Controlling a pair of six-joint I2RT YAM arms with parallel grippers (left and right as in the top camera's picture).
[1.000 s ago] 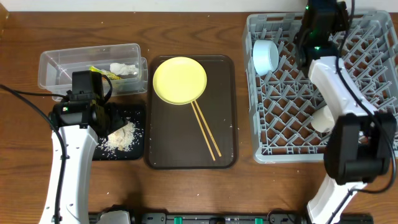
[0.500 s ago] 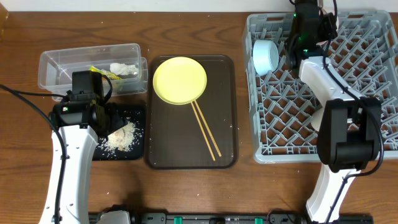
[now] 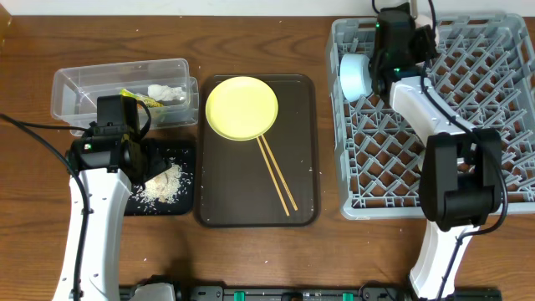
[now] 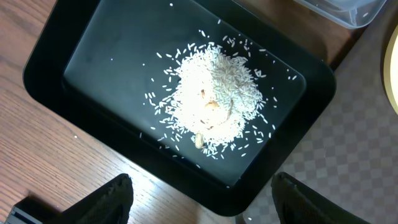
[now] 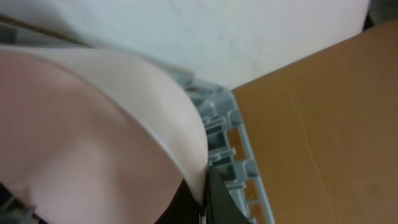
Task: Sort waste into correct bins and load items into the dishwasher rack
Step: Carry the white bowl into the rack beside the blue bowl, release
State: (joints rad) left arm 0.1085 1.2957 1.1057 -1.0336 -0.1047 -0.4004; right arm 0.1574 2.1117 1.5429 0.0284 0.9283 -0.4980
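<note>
At left, the snack wrapper (image 3: 134, 96) and tissue (image 3: 167, 90) lie in the clear tub (image 3: 75, 84). Just nearer, the left gripper (image 4: 199, 199) hangs over the rice (image 4: 214, 106) heaped in the black tray (image 4: 93, 56), fingers wide apart. In the centre, the yellow plate (image 3: 242, 107) and chopsticks (image 3: 276, 176) rest on the brown serving tray (image 3: 221, 192). At right, the right gripper (image 3: 378, 73) sits right at the light blue bowl (image 3: 355, 75) in the rack's (image 3: 501, 125) far-left corner — its fingers are closed.

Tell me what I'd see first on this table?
The round bright yellow plate pops out, on the dark brown serving tray in the middle. On the right sits the big grey plastic rack, a light blue bowl in its far left corner. On the left, white rice heaps in a shallow black tray.
</note>
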